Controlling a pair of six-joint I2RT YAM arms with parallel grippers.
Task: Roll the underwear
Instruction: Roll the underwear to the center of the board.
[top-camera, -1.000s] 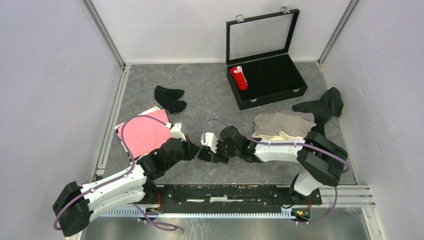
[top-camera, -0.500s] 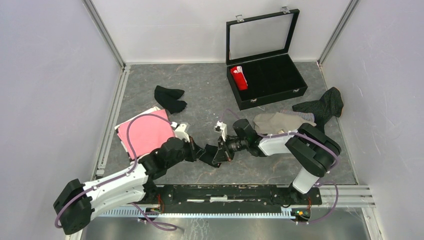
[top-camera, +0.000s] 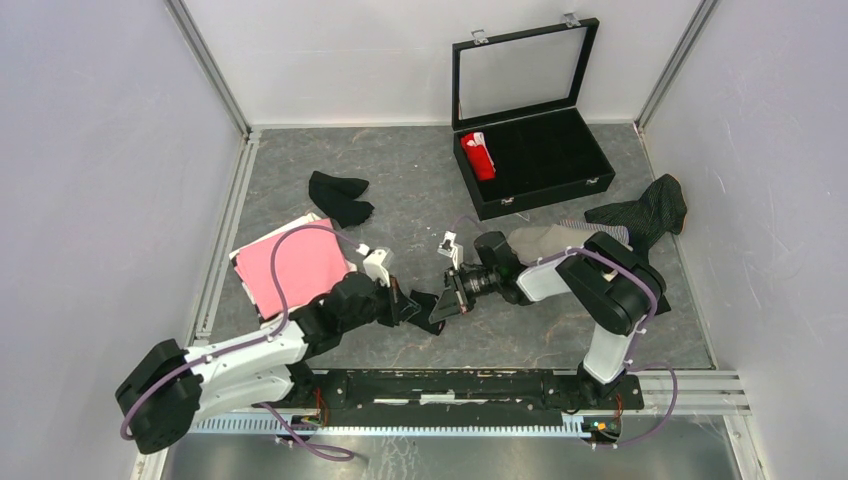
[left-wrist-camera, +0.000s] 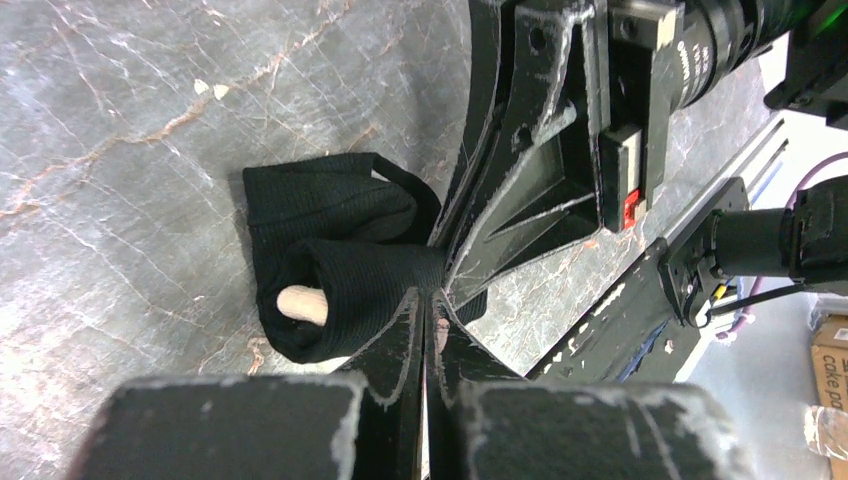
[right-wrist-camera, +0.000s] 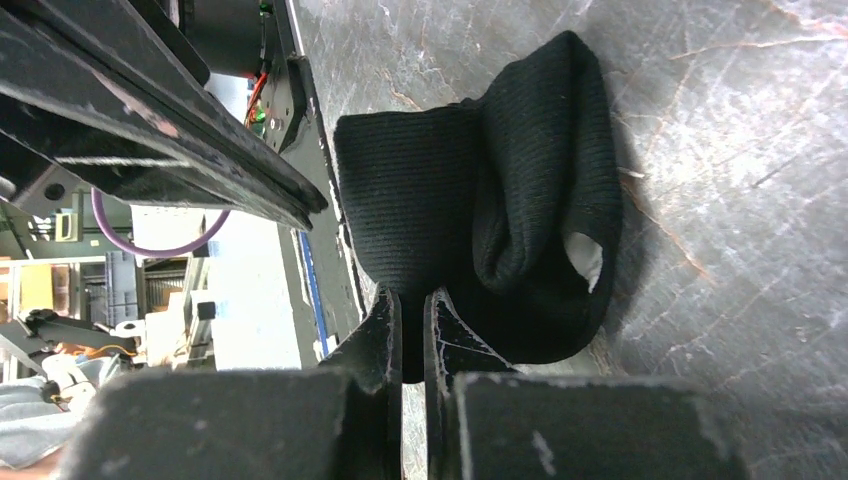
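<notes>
A small black underwear (top-camera: 428, 311) lies partly rolled on the grey table between my two grippers. In the left wrist view the roll (left-wrist-camera: 340, 275) shows a pale lining at its open end. My left gripper (left-wrist-camera: 428, 300) is shut, its tips hovering just beside the roll; it also shows in the top view (top-camera: 410, 306). My right gripper (right-wrist-camera: 412, 305) is shut on a flat fold of the same garment (right-wrist-camera: 500, 210), and faces the left one in the top view (top-camera: 445, 303). Both grippers are low at the table.
A red rolled underwear (top-camera: 478, 155) sits in the open black case (top-camera: 545, 175) at the back. Another black garment (top-camera: 338, 197) and a pink one (top-camera: 290, 268) lie to the left. Beige (top-camera: 545, 240) and dark pinstriped (top-camera: 645, 212) garments lie to the right.
My right gripper has turned almost in place. My left gripper has reached right. Only my right gripper now holds the black underwear.
</notes>
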